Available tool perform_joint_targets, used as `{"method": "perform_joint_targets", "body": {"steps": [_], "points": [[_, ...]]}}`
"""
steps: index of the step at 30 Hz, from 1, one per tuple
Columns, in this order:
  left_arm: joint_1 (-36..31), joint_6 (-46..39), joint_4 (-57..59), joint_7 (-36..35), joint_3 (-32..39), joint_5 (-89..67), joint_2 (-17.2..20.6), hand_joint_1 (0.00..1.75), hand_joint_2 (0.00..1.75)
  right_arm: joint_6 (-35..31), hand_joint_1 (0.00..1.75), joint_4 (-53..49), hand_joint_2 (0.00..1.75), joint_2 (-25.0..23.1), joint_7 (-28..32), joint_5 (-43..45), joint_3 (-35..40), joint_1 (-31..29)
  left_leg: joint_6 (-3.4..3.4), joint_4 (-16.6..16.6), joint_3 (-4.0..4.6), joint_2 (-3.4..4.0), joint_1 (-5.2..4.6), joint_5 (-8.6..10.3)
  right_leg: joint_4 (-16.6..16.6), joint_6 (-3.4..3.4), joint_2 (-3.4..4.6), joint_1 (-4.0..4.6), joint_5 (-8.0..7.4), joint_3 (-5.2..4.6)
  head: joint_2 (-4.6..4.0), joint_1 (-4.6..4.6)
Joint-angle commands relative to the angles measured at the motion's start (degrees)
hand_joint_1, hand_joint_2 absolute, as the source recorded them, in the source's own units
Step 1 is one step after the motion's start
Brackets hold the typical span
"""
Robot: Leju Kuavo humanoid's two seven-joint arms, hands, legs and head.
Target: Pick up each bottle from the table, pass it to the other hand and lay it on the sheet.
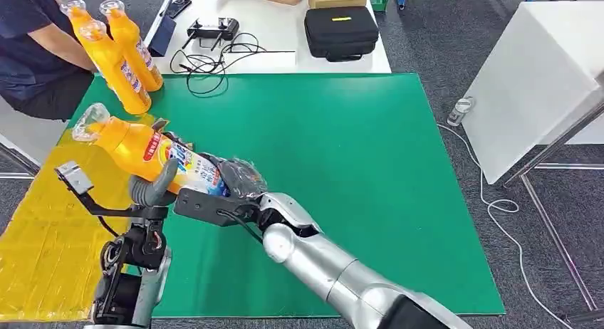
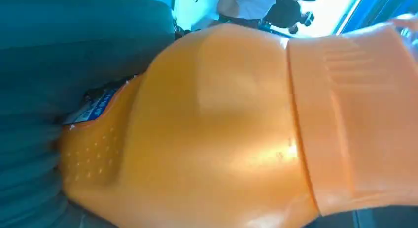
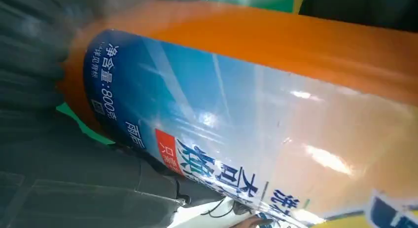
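The orange detergent bottle (image 1: 146,151) lies tilted on its side, over the place where the green mat (image 1: 342,172) meets the yellow sheet (image 1: 43,236). Its clear cap points to the far left and its base points to the right. The right hand (image 1: 238,181) holds the bottle at the base end, with its dark fingers wrapped around the label part. The left hand (image 1: 158,186) is at the middle of the bottle, with the thick grey thumb (image 1: 165,178) lying up against the body; the other fingers of this hand are hidden behind the bottle, so I cannot tell if it really grips or just touches. In the left wrist view the orange body (image 2: 222,129) is very close to the camera, and in the right wrist view the blue and white label (image 3: 207,124) is close also.

Three more orange bottles (image 1: 117,55) stand upright at the far left corner of the green mat, touching each other. They are close to the held bottle. The yellow sheet under and near the left arm is bare, and the big middle and right part of the green mat is open too. Behind the mat there is a white table (image 1: 285,37) with a black case (image 1: 342,31), a controller (image 1: 214,30) and cables. A person in dark clothes (image 1: 35,51) sits at the far left. A small clear bottle (image 1: 461,112) stands on the floor at the right, beside a white box (image 1: 534,80).
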State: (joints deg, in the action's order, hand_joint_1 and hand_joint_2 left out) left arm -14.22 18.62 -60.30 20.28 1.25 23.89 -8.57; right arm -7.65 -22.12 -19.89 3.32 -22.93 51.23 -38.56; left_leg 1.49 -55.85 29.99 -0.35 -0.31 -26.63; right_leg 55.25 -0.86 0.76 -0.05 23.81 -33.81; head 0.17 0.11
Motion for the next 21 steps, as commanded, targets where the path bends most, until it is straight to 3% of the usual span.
{"method": "perform_joint_targets", "body": {"steps": [1, 9, 12, 17, 18, 19, 21], "points": [[-6.9, -0.2, 1.6, -0.2, -0.2, -0.2, -0.4, 1.75, 1.75, 0.5, 1.75, 4.2, 1.75, 1.3, 0.0, -1.1, 3.1, 2.5, -0.1, 0.0, -0.15, -0.41, 0.14, -0.03, -0.1, -0.03, -0.5, 0.14, 0.13, 0.34, -0.02, -0.02], [-6.9, -0.2, 1.6, -0.2, -0.2, -0.2, -0.4, 1.75, 1.75, 0.5, 1.75, 4.2, 1.75, 1.3, 0.0, -1.1, 3.1, 2.5, -0.07, 0.0, -0.07, -0.33, 0.11, 0.0, -0.1, -0.02, -0.39, 0.11, 0.08, 0.23, 0.0, -0.02], [-6.7, -0.8, 1.6, 0.2, -0.9, -0.7, 0.1, 1.75, 1.75, -0.9, 1.75, 3.5, 1.75, 2.3, -0.1, -2.4, -0.8, 3.2, -0.07, 0.0, -0.07, -0.33, 0.11, 0.01, -0.1, -0.02, -0.39, 0.1, 0.08, 0.23, -0.02, -0.02], [-7.5, -13.2, 2.8, 4.6, -0.6, -15.1, 2.2, 1.75, 1.75, -3.2, 1.75, 0.5, 1.75, 5.2, 2.0, -3.6, -8.9, 4.7, -0.07, 0.0, -0.09, -0.41, 0.12, 0.02, -0.1, -0.03, -0.47, 0.11, 0.08, 0.28, 0.0, -0.02], [-7.7, -15.2, 3.7, 5.2, -0.1, -17.8, 2.9, 1.75, 1.75, -2.9, 0.1, -0.8, 1.75, 5.8, 3.8, -2.8, -11.3, 5.2, -0.05, 0.0, -0.04, -0.32, 0.09, 0.02, -0.1, -0.03, -0.36, 0.09, 0.05, 0.2, 0.0, -0.02], [-7.8, -17.7, 4.8, 6.0, 0.5, -20.5, 3.6, 1.75, 1.75, -3.1, 0.0, -2.2, 0.0, 6.7, 4.8, -2.2, -13.3, 5.6, -0.09, 0.0, -0.13, -0.39, 0.12, -0.01, -0.1, -0.04, -0.47, 0.12, 0.1, 0.33, 0.0, -0.04], [-7.8, -31.9, 7.1, 9.8, 0.5, -34.6, 5.8, 1.75, 1.75, -3.9, 0.0, -8.7, 0.0, 9.3, 7.2, -2.7, -18.4, 8.4, -0.1, 0.0, -0.15, -0.32, 0.14, 0.0, -0.1, -0.02, -0.38, 0.14, 0.06, 0.35, 0.0, 0.0]]}}
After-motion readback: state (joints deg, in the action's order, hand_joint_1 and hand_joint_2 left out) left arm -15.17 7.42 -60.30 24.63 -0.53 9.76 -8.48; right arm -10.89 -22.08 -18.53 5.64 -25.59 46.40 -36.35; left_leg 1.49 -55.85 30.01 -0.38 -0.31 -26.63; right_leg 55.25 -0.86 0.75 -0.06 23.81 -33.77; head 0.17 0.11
